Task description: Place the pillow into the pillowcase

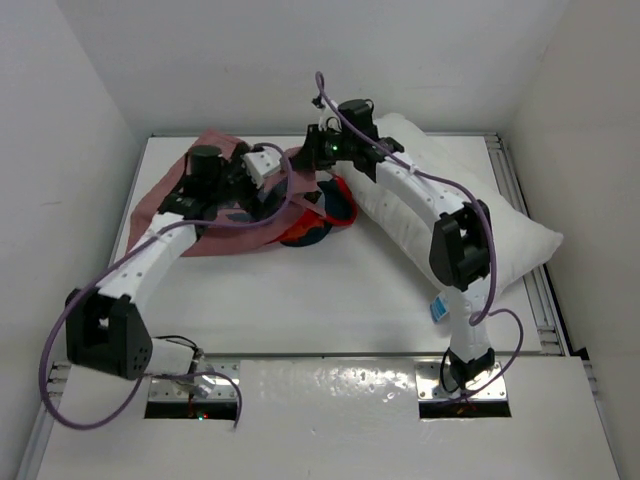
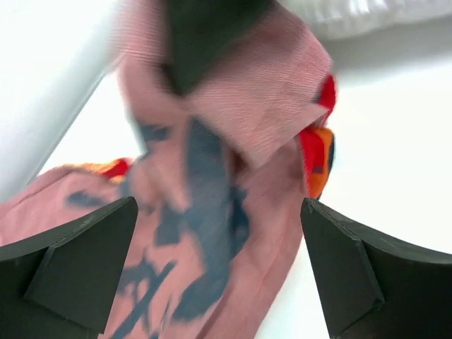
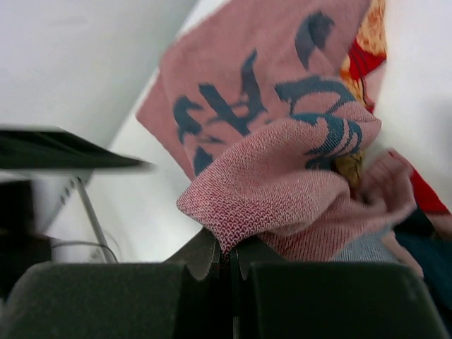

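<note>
Pink woven fabric is clamped in the right end effector. In the right wrist view the jaws are narrowed to a thin slit with a folded edge of the pillowcase pinched between them. From that grip the cloth rises toward the upper centre of the frame, dull-pink reverse side out with dark blue print. Red and orange patches of the printed face show at the right edge.

The left end effector is spread wide. Its two dark fingers sit in the lower left and lower right corners of the left wrist view, and the pillowcase fills the gap between them. Contact between pads and cloth cannot be confirmed. At the top centre of that view a dark part grips a raised fold of the fabric.

In the top external view the left end effector and the right end effector are close together at the upper centre of the frame. The pillowcase is bunched beneath and around them and spreads toward the upper left, with its red side exposed near the centre.

The pillow lies outside the pillowcase on the right of the white worktop. It runs diagonally from upper centre to right edge, partly beneath the right arm.
</note>
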Robot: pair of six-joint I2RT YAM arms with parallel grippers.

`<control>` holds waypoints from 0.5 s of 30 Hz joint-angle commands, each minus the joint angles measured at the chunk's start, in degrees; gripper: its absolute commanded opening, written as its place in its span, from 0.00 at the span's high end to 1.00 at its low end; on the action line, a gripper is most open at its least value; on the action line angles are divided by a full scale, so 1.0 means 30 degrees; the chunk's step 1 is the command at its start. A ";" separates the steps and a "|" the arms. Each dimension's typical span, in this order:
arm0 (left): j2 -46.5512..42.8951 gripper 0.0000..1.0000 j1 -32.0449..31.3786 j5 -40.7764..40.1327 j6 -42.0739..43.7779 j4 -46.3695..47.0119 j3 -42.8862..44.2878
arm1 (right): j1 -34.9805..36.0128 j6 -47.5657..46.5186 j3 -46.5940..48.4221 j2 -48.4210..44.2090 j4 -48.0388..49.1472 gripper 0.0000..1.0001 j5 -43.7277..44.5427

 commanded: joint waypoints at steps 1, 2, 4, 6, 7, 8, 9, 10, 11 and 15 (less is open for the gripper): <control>-0.2875 0.00 0.1352 0.1651 -0.0531 -0.0585 -0.0068 | 0.0126 -0.3153 0.0590 0.0662 -0.2113 1.00 -0.0930; -0.3111 0.00 0.1732 0.0867 -0.1766 0.0783 0.0194 | 0.0184 -0.3684 0.0561 0.0692 -0.2495 1.00 -0.1196; -0.3464 0.00 0.2173 -0.0131 -0.5590 0.2602 0.0634 | 0.0621 -0.6578 0.0561 0.0751 -0.4307 1.00 -0.1810; -0.3319 0.00 0.2877 -0.1771 -0.7453 0.3109 0.1191 | 0.1178 -1.2203 0.0561 0.0431 -0.7631 0.93 -0.2222; -0.3231 0.00 0.3110 -0.2299 -0.8651 0.3343 0.1251 | 0.1819 -1.4013 0.0503 0.0284 -0.8960 0.88 -0.2341; -0.3085 0.00 0.3432 -0.3117 -0.8837 0.3404 0.1106 | 0.2203 -1.5568 0.0038 0.0050 -1.0018 0.82 -0.1675; -0.2939 0.00 0.3522 -0.3328 -0.8839 0.3375 0.0960 | 0.2467 -1.7092 -0.0344 -0.0474 -1.1246 0.76 -0.1175; -0.2705 0.00 0.3552 -0.3533 -0.8317 0.3288 0.0813 | 0.2963 -1.7513 -0.0869 -0.0769 -1.1607 0.70 -0.0677; -0.2297 0.00 0.3494 -0.3593 -0.8021 0.3171 0.0696 | 0.3142 -1.7837 -0.2064 -0.1178 -1.1813 0.68 0.0024; -0.0656 0.00 0.2939 -0.2600 -0.6646 0.2584 0.0227 | 0.4953 -1.8105 -0.5000 -0.3693 -1.1729 0.67 0.2313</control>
